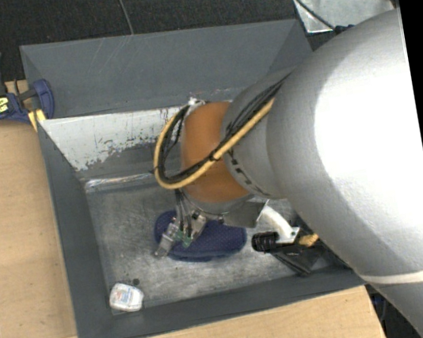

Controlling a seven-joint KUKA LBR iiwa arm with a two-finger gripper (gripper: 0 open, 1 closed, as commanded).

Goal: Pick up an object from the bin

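We are looking down on the arm's gripper (176,237) hanging low over a dark blue oval thing (217,243) near the middle of the grey bin (77,251)

We are seeing the gripper's tip sitting at that thing's left end, touching it or just above it, and we are not able to tell whether the jaws are open or closed; a small white rounded thing (125,296) is lying well apart at the floor's lower left, and a black-and-white tool (281,239) is lying just to the right
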